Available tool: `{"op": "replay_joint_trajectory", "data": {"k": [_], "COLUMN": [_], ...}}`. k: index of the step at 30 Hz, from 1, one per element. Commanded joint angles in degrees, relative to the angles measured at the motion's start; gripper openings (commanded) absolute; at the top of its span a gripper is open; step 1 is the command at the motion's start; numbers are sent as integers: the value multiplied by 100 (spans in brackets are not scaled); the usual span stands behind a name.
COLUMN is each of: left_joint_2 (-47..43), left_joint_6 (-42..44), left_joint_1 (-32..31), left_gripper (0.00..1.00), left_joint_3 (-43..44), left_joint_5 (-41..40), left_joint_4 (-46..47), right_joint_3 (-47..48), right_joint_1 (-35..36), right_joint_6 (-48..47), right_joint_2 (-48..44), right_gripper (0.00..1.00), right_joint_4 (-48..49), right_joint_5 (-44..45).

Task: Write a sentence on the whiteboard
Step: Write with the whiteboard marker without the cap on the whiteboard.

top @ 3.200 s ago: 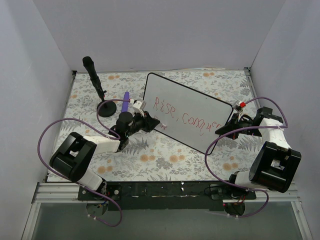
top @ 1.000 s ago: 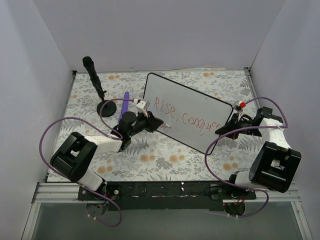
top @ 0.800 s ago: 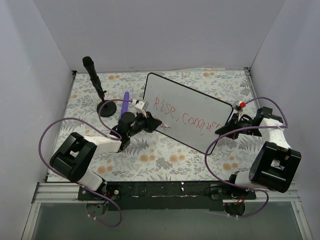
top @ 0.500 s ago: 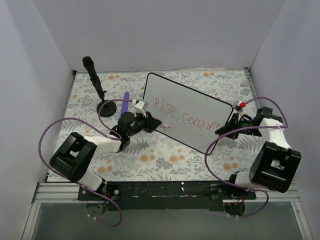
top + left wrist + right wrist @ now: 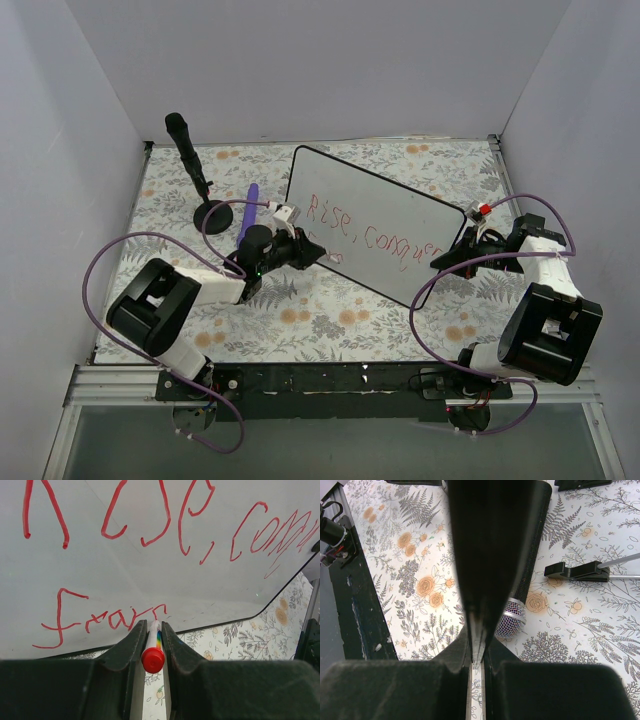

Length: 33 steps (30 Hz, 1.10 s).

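Observation:
The whiteboard (image 5: 385, 215) lies tilted in the middle of the table, with the red sentence (image 5: 372, 235) "Rise, conquer" across it. My left gripper (image 5: 308, 250) is at the board's lower left corner, shut on a white marker with a red end cap (image 5: 153, 658). The marker tip touches the whiteboard (image 5: 150, 575) at the end of a second red row (image 5: 97, 618), under the first row of the sentence (image 5: 165, 517). My right gripper (image 5: 452, 258) is shut on the board's right edge. In the right wrist view that gripper (image 5: 477, 647) pinches the dark, edge-on whiteboard (image 5: 490, 555).
A black microphone stand (image 5: 190, 158) with a round base (image 5: 212, 215) stands at the back left, a purple stick (image 5: 250, 205) beside it. A mesh microphone head (image 5: 512, 621) and a black clip (image 5: 576, 570) lie on the floral cloth by the board's edge.
My left gripper has shifted slightly along the board's lower left part with the marker still in it. The right arm and the board have not moved.

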Motion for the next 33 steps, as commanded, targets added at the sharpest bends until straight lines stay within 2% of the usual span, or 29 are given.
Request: {"op": "replay_joint_trajectory", "data": {"k": [1, 7, 14, 24, 29, 33], "left_joint_2": [50, 86, -90, -353, -634, -1091], "left_joint_6": [15, 59, 243, 296, 261, 296], "left_joint_1": [34, 34, 34, 43, 43, 43], "left_gripper": [0, 0, 0, 0, 0, 0], "left_joint_3": [79, 88, 70, 61, 18, 44], "left_joint_5": [110, 137, -258, -601, -251, 259], "left_joint_4": [125, -68, -385, -350, -201, -541], "right_joint_3": [-27, -27, -27, -27, -27, -27], "right_joint_1": [68, 68, 68, 59, 68, 67], "right_joint_6": [-290, -290, -290, -290, -290, -290], "right_joint_2": [-105, -105, -114, -114, -105, -114], "right_gripper": [1, 1, 1, 1, 1, 1], "right_joint_4": [82, 82, 82, 82, 82, 82], "right_joint_5": [347, 347, 339, 339, 339, 356]}}
